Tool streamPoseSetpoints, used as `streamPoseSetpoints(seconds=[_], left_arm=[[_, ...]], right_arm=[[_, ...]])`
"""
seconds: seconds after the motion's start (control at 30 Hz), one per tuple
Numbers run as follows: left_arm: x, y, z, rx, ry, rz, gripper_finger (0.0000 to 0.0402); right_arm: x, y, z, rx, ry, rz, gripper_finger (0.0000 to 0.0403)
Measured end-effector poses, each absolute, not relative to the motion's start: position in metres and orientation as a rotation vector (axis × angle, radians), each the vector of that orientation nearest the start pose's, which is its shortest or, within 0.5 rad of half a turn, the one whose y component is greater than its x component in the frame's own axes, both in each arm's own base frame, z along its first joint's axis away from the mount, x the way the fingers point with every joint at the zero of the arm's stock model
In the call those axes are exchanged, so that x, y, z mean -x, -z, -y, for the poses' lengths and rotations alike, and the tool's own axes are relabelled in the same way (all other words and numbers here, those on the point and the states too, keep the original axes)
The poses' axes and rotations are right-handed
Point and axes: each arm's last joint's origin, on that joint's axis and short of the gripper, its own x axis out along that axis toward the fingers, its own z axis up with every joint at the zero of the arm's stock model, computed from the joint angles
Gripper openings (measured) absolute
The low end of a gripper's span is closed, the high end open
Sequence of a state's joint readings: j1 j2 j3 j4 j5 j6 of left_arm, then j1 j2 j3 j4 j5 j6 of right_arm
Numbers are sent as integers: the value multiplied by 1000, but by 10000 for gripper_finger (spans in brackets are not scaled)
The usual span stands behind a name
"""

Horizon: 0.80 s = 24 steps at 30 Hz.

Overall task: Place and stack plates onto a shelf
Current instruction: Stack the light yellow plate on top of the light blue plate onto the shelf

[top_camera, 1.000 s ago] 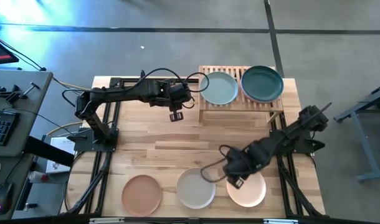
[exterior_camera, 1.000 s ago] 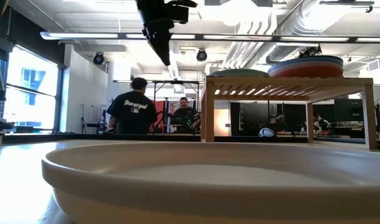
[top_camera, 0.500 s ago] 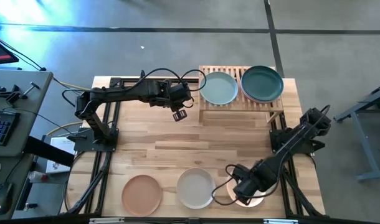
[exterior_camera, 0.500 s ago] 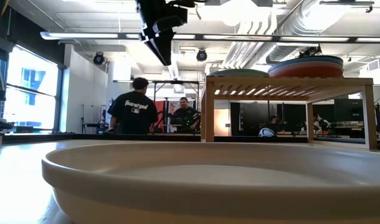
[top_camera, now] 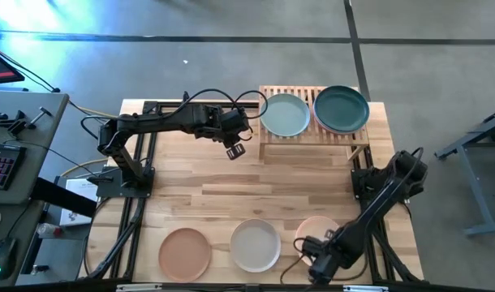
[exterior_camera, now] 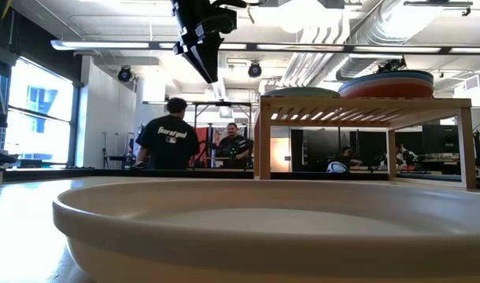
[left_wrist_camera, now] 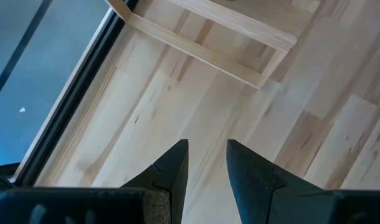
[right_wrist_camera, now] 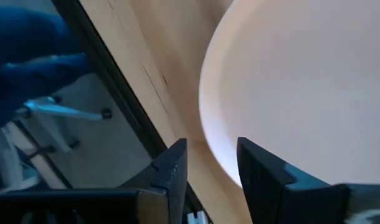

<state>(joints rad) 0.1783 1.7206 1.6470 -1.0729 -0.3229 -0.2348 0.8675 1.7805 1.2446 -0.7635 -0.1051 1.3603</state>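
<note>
Peach plate (top_camera: pixel 316 229): near edge covered by right arm in high view. Grey-white plate (exterior_camera: pixel 248 228): cut by frame edges in low view, hiding the tabletop behind.

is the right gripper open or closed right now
Open. The right wrist view shows the right gripper with a clear gap between its fingers, poised at the rim of the peach plate, not clamping it.

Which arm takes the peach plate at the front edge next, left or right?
Right. The right gripper sits at the near rim of the peach plate, fingers open and lined up with that rim in its wrist view. The left gripper hangs empty beside the shelf, far from it.
</note>
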Motion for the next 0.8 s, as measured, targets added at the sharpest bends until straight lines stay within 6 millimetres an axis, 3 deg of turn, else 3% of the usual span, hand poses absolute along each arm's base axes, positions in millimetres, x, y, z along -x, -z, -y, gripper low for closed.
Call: streamPoseSetpoints(seconds=[0.2,0.8], left_arm=[[-340,-320,-71,120,-577,-1095,99],[-340,-320,-71,118,-578,-1093,99]], right_arm=[[-217,-171,-276,-540,145,-1530,117],[-223,-144,-285,-548,180,-1532,116]])
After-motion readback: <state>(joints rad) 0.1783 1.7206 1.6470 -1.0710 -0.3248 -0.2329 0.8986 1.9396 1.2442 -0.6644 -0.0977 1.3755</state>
